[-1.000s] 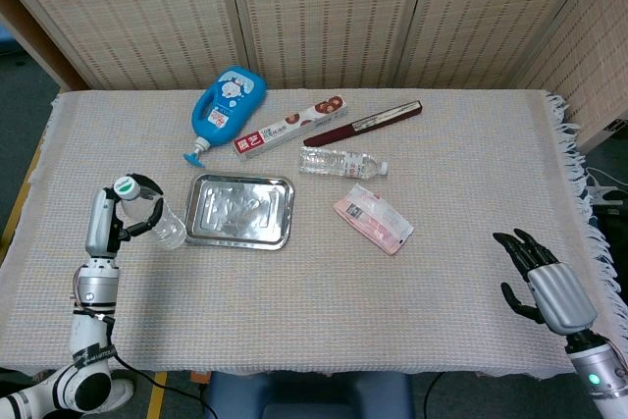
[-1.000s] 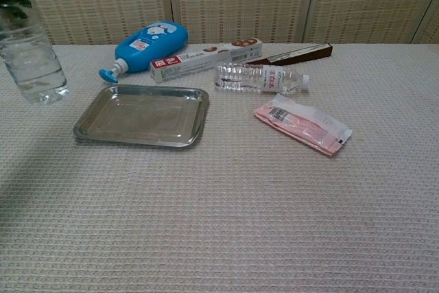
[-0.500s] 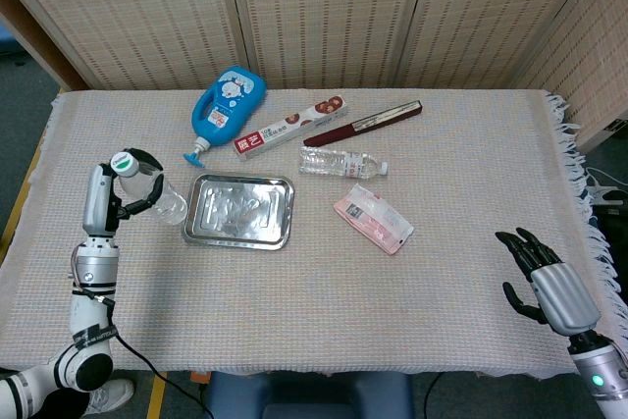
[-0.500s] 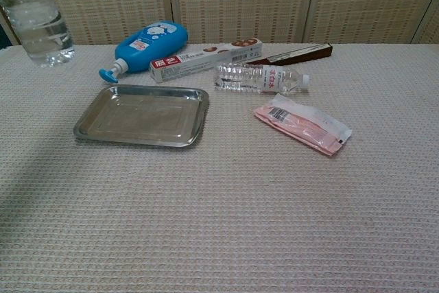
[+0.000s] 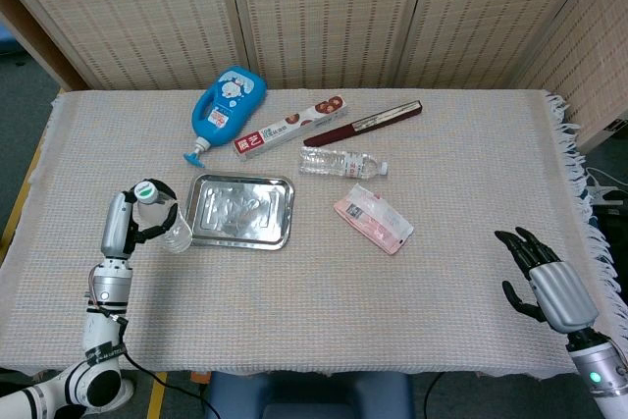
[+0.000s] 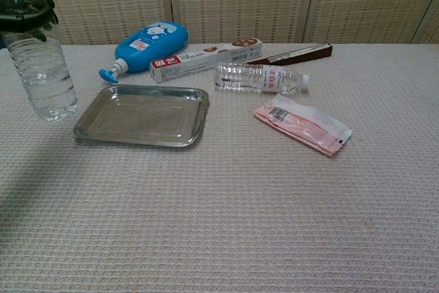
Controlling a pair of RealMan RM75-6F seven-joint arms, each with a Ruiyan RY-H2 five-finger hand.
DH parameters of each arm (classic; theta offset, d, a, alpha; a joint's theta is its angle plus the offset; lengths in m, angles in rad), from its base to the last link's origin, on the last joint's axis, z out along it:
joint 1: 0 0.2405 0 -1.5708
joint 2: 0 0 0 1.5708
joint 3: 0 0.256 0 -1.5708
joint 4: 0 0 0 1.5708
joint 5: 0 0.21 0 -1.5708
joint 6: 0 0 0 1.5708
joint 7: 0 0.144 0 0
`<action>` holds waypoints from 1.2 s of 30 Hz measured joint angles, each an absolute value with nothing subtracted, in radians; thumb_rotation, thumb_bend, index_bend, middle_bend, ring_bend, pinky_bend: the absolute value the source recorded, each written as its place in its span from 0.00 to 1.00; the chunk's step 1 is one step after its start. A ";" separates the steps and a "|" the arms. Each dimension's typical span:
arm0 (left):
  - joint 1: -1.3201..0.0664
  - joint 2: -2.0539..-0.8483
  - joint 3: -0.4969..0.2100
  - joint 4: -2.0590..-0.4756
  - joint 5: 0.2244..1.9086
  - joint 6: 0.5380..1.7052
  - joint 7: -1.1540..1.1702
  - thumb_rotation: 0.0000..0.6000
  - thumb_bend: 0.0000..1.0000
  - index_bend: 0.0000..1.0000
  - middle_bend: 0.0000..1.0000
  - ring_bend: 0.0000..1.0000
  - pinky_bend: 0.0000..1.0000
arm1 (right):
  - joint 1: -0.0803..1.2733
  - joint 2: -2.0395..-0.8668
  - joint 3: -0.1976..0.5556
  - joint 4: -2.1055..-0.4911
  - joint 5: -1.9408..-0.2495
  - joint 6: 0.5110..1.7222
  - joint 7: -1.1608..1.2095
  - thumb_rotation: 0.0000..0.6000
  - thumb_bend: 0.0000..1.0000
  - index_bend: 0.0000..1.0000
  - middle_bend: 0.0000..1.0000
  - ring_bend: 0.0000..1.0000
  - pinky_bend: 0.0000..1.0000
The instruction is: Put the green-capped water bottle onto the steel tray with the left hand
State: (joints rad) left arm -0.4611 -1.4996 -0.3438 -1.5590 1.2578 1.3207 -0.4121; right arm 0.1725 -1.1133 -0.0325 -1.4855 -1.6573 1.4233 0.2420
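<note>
Your left hand [image 5: 137,218] grips the green-capped water bottle [image 5: 162,218] near its top, fingers curled around the neck; the bottle stands roughly upright just left of the steel tray [image 5: 240,211], outside its rim. From the chest view you cannot tell whether its base touches the cloth. Your right hand [image 5: 545,282] rests at the near right of the table [image 5: 314,291], fingers apart and holding nothing. Beyond the tray lie a blue pump bottle [image 5: 226,105] with a cartoon face on its label, a long white box [image 5: 289,127] with a red panel of Asian characters you cannot read clearly, and a dark slim case [image 5: 365,123]. A second clear bottle [image 5: 341,162] lies on its side, its label print too small to read. A pink packet [image 5: 373,219] shows a barcode.
</note>
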 measured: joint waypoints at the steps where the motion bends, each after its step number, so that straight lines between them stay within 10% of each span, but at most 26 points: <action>1: -0.465 -1.517 -0.344 -1.542 1.256 1.320 -0.412 1.00 0.70 0.87 1.00 0.87 0.76 | 0.173 -1.114 -0.032 -1.485 -1.656 1.422 0.241 1.00 0.25 0.01 0.09 0.00 0.20; 36: -0.727 -2.008 -0.483 -1.033 1.169 1.309 -0.290 1.00 0.69 0.87 1.00 0.87 0.76 | 0.185 -1.116 -0.029 -1.487 -1.635 1.389 0.235 1.00 0.25 0.01 0.09 0.00 0.20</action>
